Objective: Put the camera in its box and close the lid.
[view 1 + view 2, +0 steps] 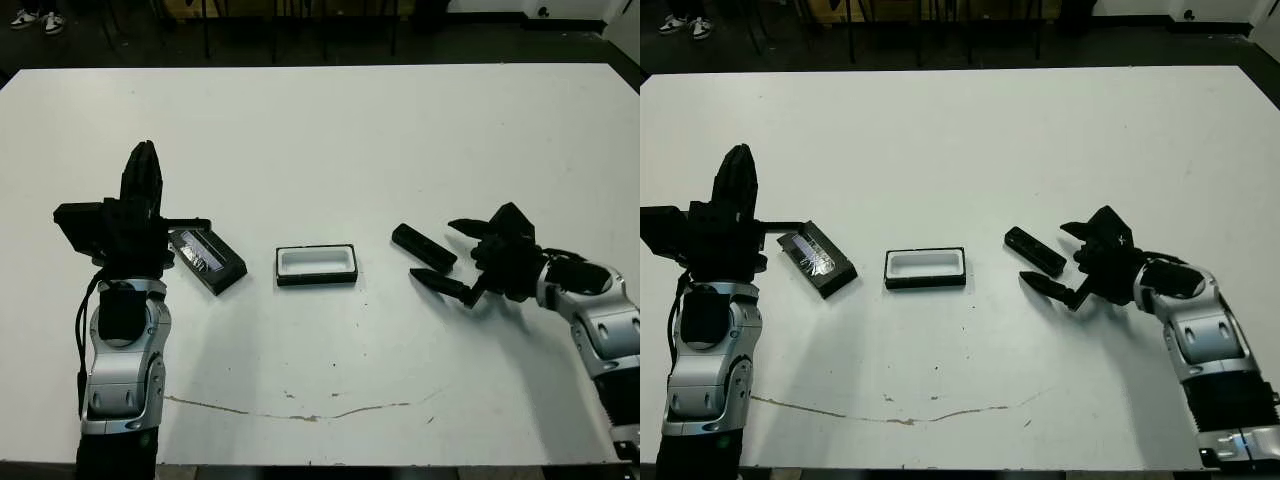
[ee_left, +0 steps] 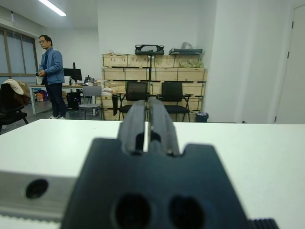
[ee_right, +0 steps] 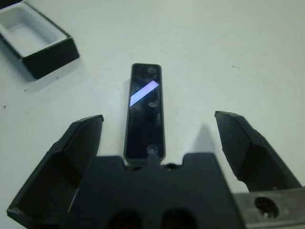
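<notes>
I see white bench (image 1: 320,130) | lid (image 1: 207,260) lying left | open box (image 1: 316,265) at centre | camera (image 1: 423,246) lying right, all apart | thin brownish streak (image 1: 300,412) near my front edge

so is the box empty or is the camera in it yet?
Empty. The box shows only bare white lining; the camera lies on the table beside the open right gripper.
</notes>
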`<action>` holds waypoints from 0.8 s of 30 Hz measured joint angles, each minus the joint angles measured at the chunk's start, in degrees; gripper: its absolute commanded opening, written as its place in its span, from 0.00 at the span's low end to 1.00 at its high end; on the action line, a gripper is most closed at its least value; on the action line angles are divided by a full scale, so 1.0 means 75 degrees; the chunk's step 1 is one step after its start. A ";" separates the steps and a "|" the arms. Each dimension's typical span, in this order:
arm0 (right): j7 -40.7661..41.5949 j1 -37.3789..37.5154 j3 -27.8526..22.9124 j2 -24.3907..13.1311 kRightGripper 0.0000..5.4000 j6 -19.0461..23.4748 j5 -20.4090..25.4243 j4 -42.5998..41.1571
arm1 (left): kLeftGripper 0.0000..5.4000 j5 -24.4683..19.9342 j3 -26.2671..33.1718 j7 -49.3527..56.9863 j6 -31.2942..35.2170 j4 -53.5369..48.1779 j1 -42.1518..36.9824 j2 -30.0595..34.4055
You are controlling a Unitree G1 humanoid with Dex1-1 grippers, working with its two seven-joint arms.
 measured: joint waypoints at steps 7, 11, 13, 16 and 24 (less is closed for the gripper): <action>-0.0255 0.0068 -0.0028 0.0325 0.78 -0.0312 0.0021 0.0192 | 0.00 -0.0016 0.0041 -0.0039 -0.0111 0.0241 -0.0179 0.0008; -0.0051 0.0016 -0.0048 0.0395 0.64 -0.0461 0.0183 0.0488 | 0.00 0.0001 0.0068 -0.0039 -0.0260 0.0463 -0.0210 0.0019; 0.0057 -0.0041 -0.0041 0.0406 0.58 -0.0315 0.0264 0.0550 | 0.00 0.0002 0.0081 -0.0041 -0.0357 0.0561 -0.0246 0.0026; 0.0205 -0.0120 -0.0003 0.0401 0.48 -0.0062 0.0306 0.0558 | 0.00 0.0001 0.0095 -0.0045 -0.0424 0.0702 -0.0320 0.0035; 0.0735 -0.0653 0.0631 -0.0228 0.21 0.1044 -0.0003 0.0141 | 0.00 -0.0002 0.0133 -0.0053 -0.0463 0.0836 -0.0445 0.0072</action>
